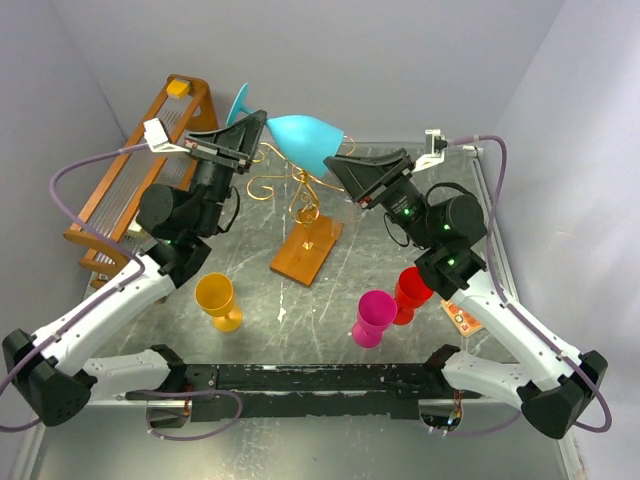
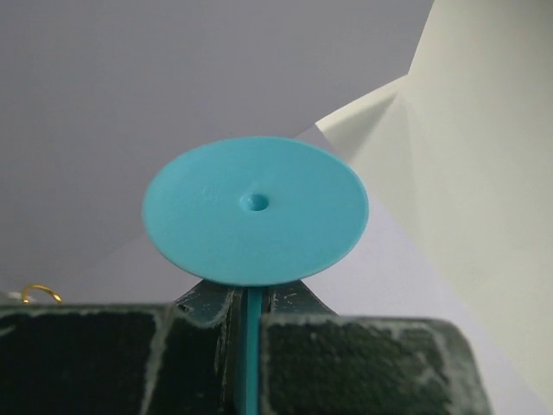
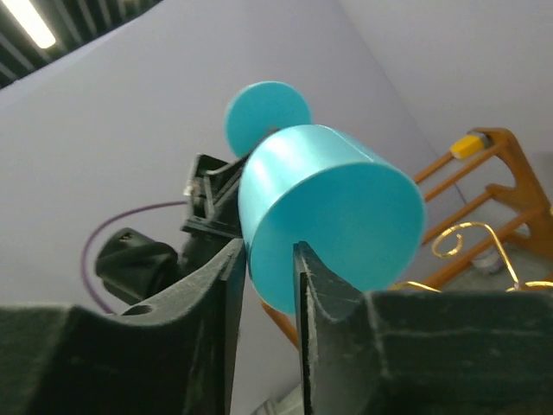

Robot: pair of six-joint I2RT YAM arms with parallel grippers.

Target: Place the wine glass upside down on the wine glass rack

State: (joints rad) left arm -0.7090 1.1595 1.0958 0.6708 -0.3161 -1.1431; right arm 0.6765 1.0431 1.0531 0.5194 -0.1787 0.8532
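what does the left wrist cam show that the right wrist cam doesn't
Left wrist only: the underside of the glass foot, its stem pinched in the left gripper. Right wrist only: the bowl, the right gripper with jaws apart at it, the wooden frame. Both: the foot, the left gripper, a gold rack curl.

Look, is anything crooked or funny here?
Yes: the blue wine glass hangs sideways in the air above the gold wine glass rack, its stem pinched by the left end effector, not hung on anything.
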